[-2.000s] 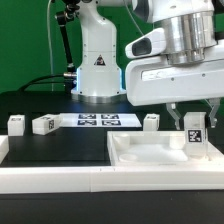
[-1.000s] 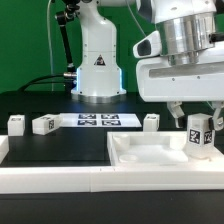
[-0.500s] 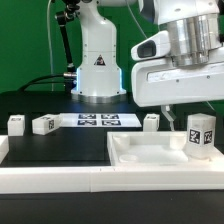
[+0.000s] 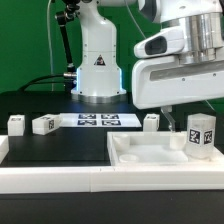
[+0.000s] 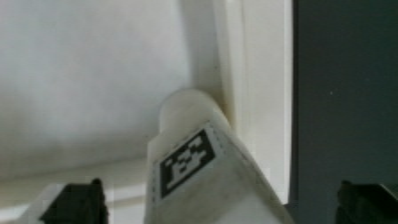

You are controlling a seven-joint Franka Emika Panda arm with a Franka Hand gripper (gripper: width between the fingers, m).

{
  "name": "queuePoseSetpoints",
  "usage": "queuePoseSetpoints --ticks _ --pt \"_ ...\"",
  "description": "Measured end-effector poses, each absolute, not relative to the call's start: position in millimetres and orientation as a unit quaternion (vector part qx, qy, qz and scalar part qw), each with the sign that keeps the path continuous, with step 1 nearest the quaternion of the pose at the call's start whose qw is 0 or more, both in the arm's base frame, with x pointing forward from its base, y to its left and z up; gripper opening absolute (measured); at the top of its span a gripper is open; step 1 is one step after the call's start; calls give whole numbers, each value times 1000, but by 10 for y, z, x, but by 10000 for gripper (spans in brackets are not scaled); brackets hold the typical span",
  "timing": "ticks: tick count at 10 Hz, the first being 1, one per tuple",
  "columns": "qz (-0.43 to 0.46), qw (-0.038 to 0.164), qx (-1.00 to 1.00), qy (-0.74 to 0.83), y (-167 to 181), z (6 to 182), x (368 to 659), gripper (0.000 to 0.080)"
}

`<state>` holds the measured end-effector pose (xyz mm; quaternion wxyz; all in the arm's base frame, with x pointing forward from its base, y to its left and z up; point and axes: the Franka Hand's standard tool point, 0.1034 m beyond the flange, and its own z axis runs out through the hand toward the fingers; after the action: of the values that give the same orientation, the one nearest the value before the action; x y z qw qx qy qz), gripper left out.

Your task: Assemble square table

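The square tabletop point(image 4: 150, 156) lies flat at the exterior view's right, white with a raised rim. One white tagged leg point(image 4: 202, 134) stands on end at its right corner. My gripper point(image 4: 198, 120) hangs over that leg, open, with one fingertip point(image 4: 172, 124) clear of it. In the wrist view the leg point(image 5: 205, 160) rises between the two dark fingertips point(image 5: 80, 200), with a gap on each side, and the gripper point(image 5: 222, 205) holds nothing. Three more legs point(image 4: 16, 124) point(image 4: 44, 125) point(image 4: 151, 121) rest on the black table.
The marker board point(image 4: 95, 121) lies flat in front of the robot's base point(image 4: 97, 70). A long white rail point(image 4: 60, 178) edges the front of the work surface. Black tabletop point(image 5: 347, 80) shows beside the slab's rim in the wrist view.
The jaws have opened and let go of the leg, which stays standing at the slab's corner. The hand has shifted slightly sideways.
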<state>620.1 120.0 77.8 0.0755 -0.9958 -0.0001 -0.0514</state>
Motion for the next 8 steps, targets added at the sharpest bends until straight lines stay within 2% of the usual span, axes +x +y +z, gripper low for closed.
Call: queuePoseSetpoints --ticks 3,8 --pt "-63 54 -987 -136 1235 799 6219 649" --pt "-65 42 -958 -276 1218 812 6232 649"
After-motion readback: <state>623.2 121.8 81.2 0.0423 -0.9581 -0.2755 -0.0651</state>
